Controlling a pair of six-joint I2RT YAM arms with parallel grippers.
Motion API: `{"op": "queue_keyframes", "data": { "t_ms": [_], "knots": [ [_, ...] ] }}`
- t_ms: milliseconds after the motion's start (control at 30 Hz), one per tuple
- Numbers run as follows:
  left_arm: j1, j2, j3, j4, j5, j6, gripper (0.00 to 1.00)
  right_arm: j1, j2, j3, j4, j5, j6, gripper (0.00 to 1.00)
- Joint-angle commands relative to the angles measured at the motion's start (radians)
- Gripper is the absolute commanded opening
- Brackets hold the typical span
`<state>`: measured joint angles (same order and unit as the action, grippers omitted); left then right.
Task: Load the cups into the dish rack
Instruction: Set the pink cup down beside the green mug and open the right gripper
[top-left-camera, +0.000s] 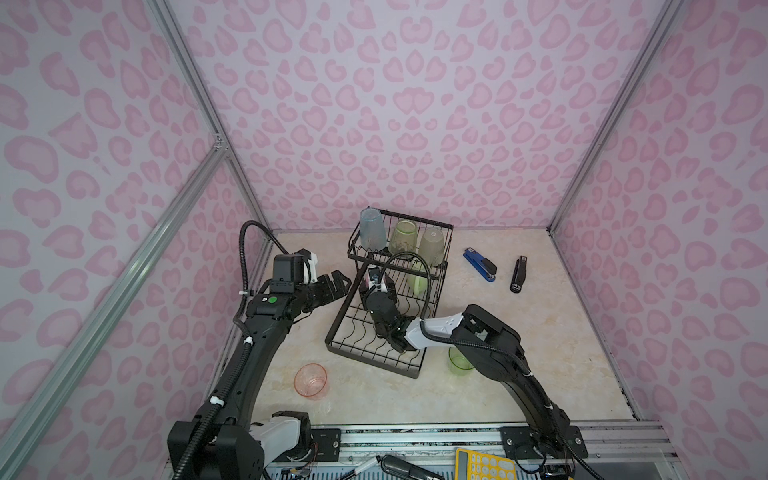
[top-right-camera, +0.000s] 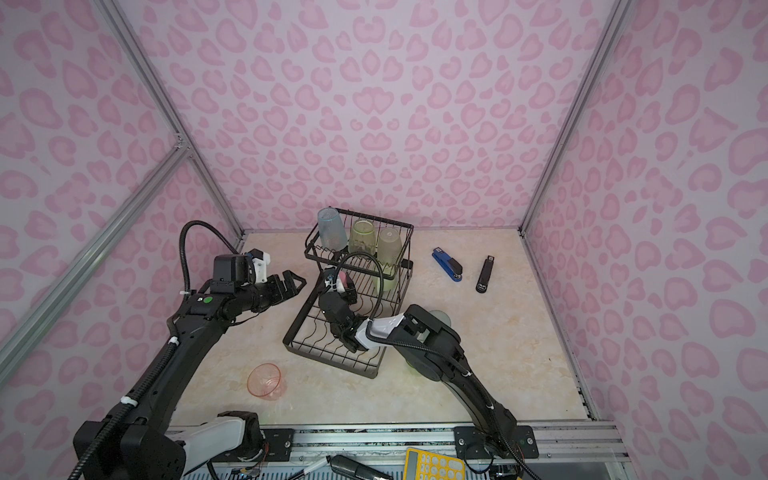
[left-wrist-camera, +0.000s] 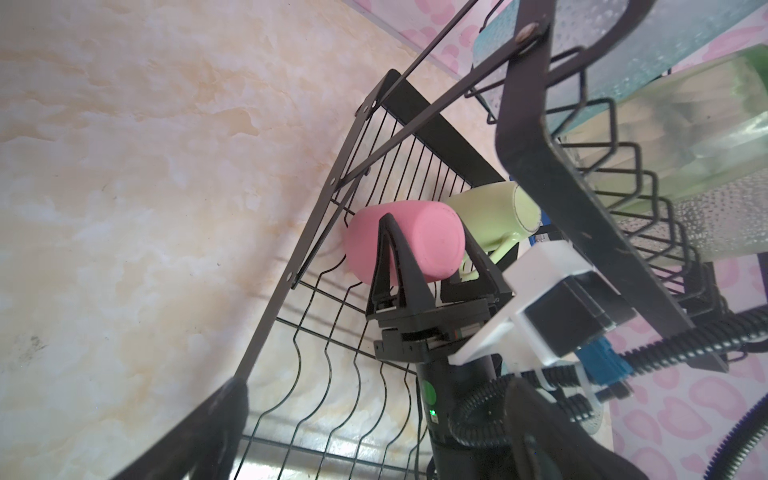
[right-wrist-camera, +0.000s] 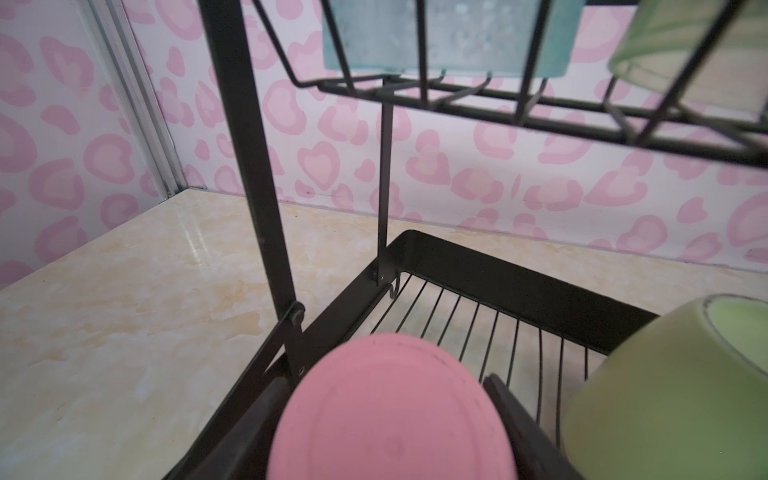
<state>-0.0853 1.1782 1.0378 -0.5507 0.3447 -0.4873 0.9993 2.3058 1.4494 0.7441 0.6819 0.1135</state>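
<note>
**Release of pink cup (right-wrist-camera: 386, 411) inside dish rack (top-left-camera: 371, 361)**

Right arm reaches forward over the rack's lower tray with its wrist low. The right gripper (left-wrist-camera: 427, 230) sits under the raised basket, fingers opening on opposite sides of the pink cup. Left arm is bent beside the rack's left rim. The left gripper (top-left-camera: 336, 286) hangs above the table with fingers wide apart, holding nothing.

In both top views the right wrist and its cable hide most of the pink cup. The right arm partly covers a green cup (top-left-camera: 459, 363) on the table.

Pink cup is in the lower tray at the basket end, just beside the pale green mug (left-wrist-camera: 486, 216). Its long axis is tilted, base toward the gripper's wrist and mouth end toward the rack's left rim. The mouth itself is out of sight.
</note>
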Motion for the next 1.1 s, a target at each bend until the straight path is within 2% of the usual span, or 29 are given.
{"op": "queue_keyframes", "data": {
  "t_ms": [0,400,567,900,1067],
  "knots": [
    [0.001,-0.011,-0.007,0.028,0.016,0.004,0.98,0.008,0.005,0.002,-0.008,0.035,0.015,0.68],
    [0.001,-0.017,-0.011,0.028,0.011,0.004,0.98,0.013,0.005,0.008,-0.035,0.063,0.034,0.88],
    [0.002,-0.016,-0.011,0.029,0.008,0.004,0.98,0.022,-0.006,-0.021,0.009,0.077,-0.004,0.97],
    [0.003,-0.014,-0.009,0.029,0.008,0.004,0.98,0.023,-0.063,-0.099,0.011,0.055,0.046,0.98],
    [0.004,-0.015,-0.010,0.029,0.008,0.003,0.98,0.027,-0.073,-0.136,0.019,0.048,0.086,0.95]
  ]
}}
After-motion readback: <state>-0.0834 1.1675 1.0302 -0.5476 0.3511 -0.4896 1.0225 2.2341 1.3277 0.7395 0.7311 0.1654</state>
